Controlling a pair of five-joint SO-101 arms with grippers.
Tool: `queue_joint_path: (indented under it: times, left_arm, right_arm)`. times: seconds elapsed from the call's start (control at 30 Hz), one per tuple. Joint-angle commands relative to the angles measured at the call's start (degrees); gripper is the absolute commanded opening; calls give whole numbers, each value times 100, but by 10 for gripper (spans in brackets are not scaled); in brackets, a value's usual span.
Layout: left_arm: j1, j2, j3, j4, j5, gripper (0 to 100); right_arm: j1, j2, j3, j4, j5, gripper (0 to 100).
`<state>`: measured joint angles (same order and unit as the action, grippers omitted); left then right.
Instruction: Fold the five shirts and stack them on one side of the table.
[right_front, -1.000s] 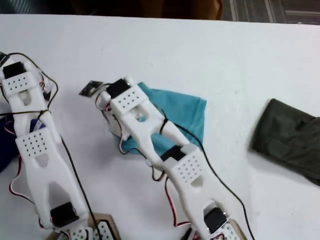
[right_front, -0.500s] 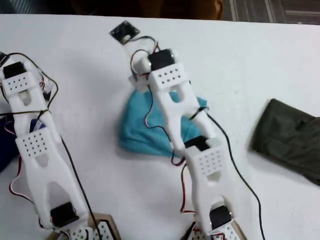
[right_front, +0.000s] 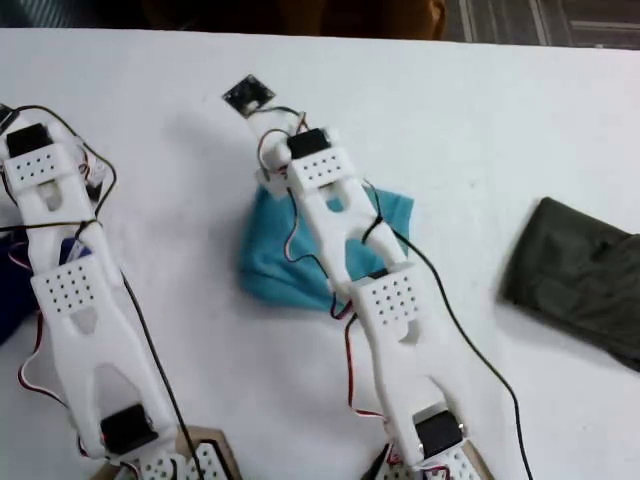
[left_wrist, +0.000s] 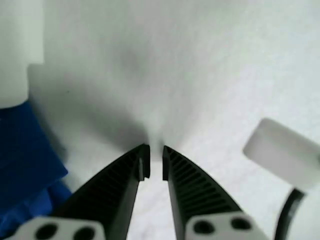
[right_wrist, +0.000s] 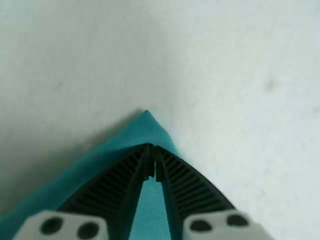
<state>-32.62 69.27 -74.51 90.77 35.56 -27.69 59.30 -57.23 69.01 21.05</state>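
At the right jaws (right_wrist: 150, 162) we see the two ribbed fingers pressed together at their tips, pinching a corner of the teal shirt (right_wrist: 145, 125). The point of that corner pokes out just past the tips. The rest of the cloth spreads back from the jaws, under the right arm and towards its base, as the high view shows (right_front: 275, 265). That is the relation we think matters: the shirt's body lies behind the jaws, not ahead of them, so any fold would probably bring the corner back along the arm's own line. The arm covers too much of the shirt for us to name its long axis. Ahead of the tips there is only bare white surface (right_wrist: 225, 60).

Farther off, the left jaws (left_wrist: 152, 160) are all but closed on nothing, with a blue shirt (left_wrist: 25, 155) just beside them. They sit well apart from the teal shirt, so the right arm is plainly the nearer one. Farthest from both, a dark green shirt (right_front: 580, 275) lies folded out to the right arm's side.
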Motion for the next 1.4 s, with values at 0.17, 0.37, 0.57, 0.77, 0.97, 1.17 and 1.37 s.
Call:
queue_joint_path:
  times: [0.17,0.37,0.57,0.77,0.97,1.17,1.37]
  left_arm:
    - [-9,-70,-171,-53,-18,72]
    - [-9,-70,-171,-62,-18,72]
    - [-9,-70,-171,-70,-18,72]
    - [-9,-70,-171,-70,-18,72]
    - [-9,-70,-171,-70,-18,72]
    - [0,-70,-171,-70,-18,72]
    - [0,-70,-171,-70,-18,72]
  right_arm:
    - [48,-242,-1829,1341,-18,18]
    - [295,-259,-2971,3064,0,18]
    - [760,-541,-2760,3266,0,18]
    - [778,-2246,809,3248,0,18]
    - [989,-4040,3701,3020,0,18]
    - [1156,-4725,5688,2273,0,18]
    - [1103,-4716,7007,1437,0,18]
